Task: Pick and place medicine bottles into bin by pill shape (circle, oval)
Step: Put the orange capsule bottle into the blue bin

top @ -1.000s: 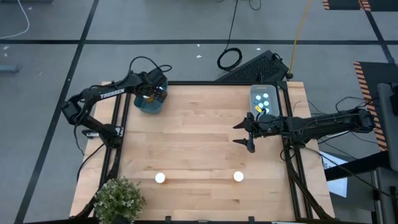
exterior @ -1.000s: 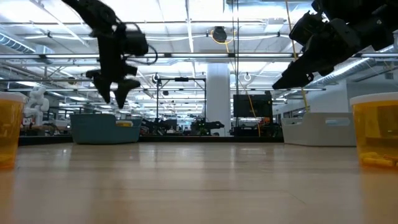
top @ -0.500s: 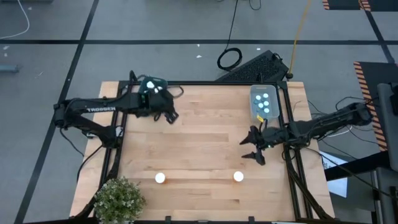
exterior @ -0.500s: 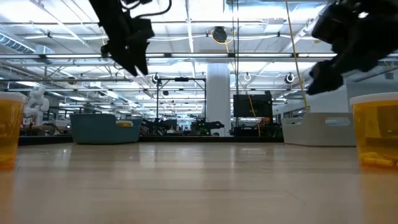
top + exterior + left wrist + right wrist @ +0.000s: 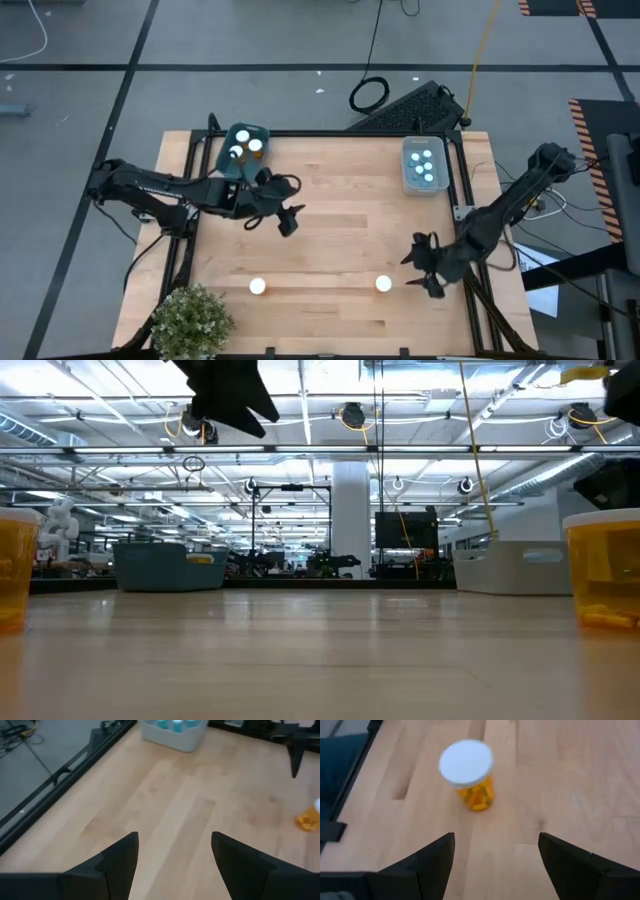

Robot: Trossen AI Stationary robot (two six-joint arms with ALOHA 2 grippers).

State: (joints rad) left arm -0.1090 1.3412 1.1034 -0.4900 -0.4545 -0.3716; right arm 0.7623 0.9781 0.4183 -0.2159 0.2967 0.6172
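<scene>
Both arms have swung away from the bins toward the front of the table. One orange bottle (image 5: 468, 772) stands upright just ahead of the right gripper (image 5: 428, 270), whose fingers are wide apart and empty. It should move forward and down over the white cap. The left gripper (image 5: 283, 212), probably empty too, hangs open mid-table

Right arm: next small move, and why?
Probably ease the right gripper forward and down around the orange bottle. Its jaws are open and empty, and the white-capped bottle stands upright on the table just ahead, not yet between them.
</scene>
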